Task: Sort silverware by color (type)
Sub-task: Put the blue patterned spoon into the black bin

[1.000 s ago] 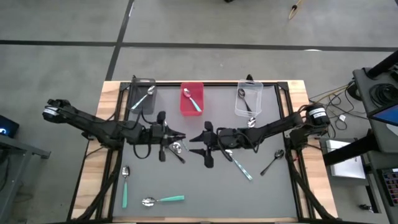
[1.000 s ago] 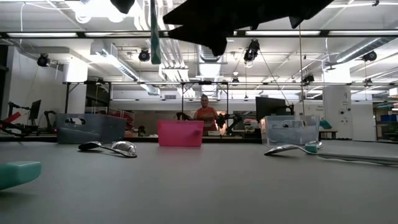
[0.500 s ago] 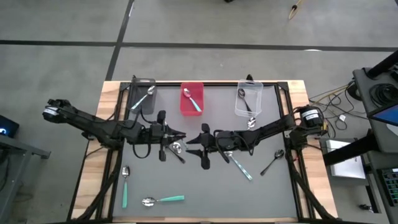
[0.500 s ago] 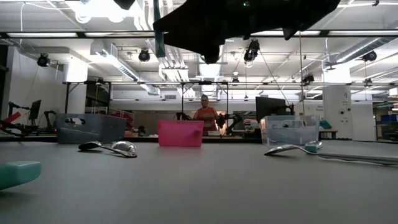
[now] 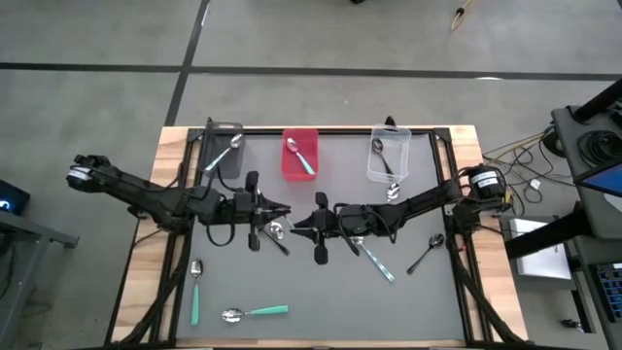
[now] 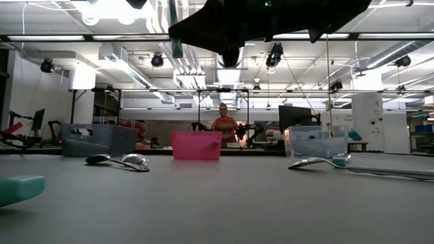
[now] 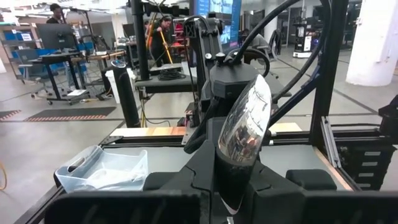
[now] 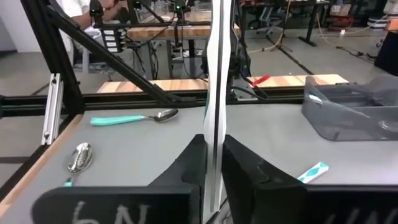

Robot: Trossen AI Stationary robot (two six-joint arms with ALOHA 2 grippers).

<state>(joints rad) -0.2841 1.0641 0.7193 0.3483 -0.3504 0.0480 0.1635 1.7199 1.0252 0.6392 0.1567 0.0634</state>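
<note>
A silver spoon with a teal handle stands upright between my two grippers above the table's middle. Its bowl (image 7: 246, 121) rises above my left gripper (image 7: 231, 186), which is shut on it. Its teal handle (image 6: 175, 30) hangs down at the top of the low view. My right gripper (image 8: 214, 171) comes in level from the table's right and is shut on the same spoon, seen edge-on (image 8: 215, 74). In the high view the two grippers meet tip to tip, the left gripper (image 5: 280, 216) facing the right gripper (image 5: 301, 226). A silver-bowled spoon (image 5: 278, 231) lies on the table below them. My left gripper pinches the spoon at the foot of its bowl (image 7: 229, 177) between its two fingers, coming in level from the table's left. The bowl stands up above the fingers, and the spoon is clear of the table. My right gripper pinches the spoon's stem (image 8: 214, 152) between its two fingers, level from the table's right and across the upright spoon. It sits lower on the spoon than the left gripper does. The handle hangs below, clear of the table.
Three bins line the far edge, each with spoons inside: grey (image 5: 222, 156), red (image 5: 299, 156) and clear (image 5: 389, 156). Teal-handled spoons lie near left (image 5: 194, 290), near middle (image 5: 255, 312) and right of centre (image 5: 375, 261). A black spoon (image 5: 426, 253) lies at the right.
My right gripper has come down a little and moved toward the table's left onto the hanging spoon. Its wide-open fingers have shut on the spoon. My left gripper and the spoon have risen a little.
</note>
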